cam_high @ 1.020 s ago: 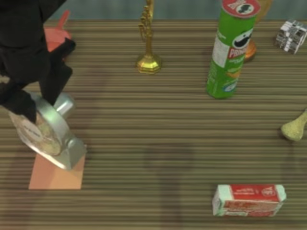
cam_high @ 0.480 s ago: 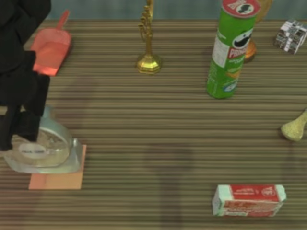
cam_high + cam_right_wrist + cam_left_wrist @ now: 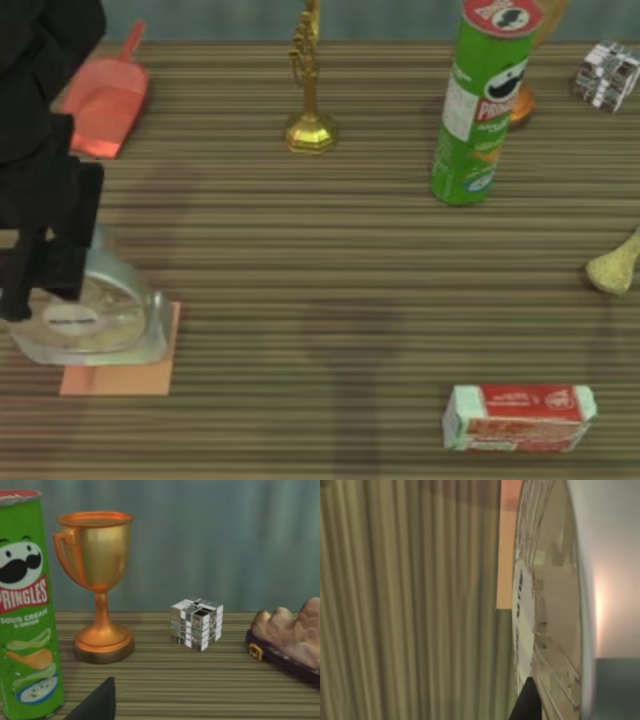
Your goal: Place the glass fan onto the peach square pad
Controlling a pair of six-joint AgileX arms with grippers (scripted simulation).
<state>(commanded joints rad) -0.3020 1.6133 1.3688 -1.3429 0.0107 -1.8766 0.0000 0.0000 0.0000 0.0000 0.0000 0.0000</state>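
The glass fan [image 3: 100,318] is on edge with its grille facing the front, resting on the peach square pad [image 3: 125,378] and overhanging the pad's left and far edges. My left gripper [image 3: 42,285] sits over the fan's left rim, shut on its frame. In the left wrist view a dark fingertip [image 3: 527,702] presses against the fan [image 3: 550,605], with a strip of the pad [image 3: 507,555] behind it; the other finger is hidden. My right gripper is out of the top view; its wrist view shows one fingertip [image 3: 102,702] far to the side, open, above bare table.
A red-orange scoop [image 3: 100,100] lies at the back left. A gold candlestick [image 3: 308,100], a green Pringles can [image 3: 480,110], a gold cup [image 3: 97,580] and a mirrored cube [image 3: 607,75] stand along the back. A red-white box [image 3: 518,417] lies front right.
The fan has turned from slanted to level, its grille still facing the front. My left arm swung left and toward the front with it, uncovering the scoop.
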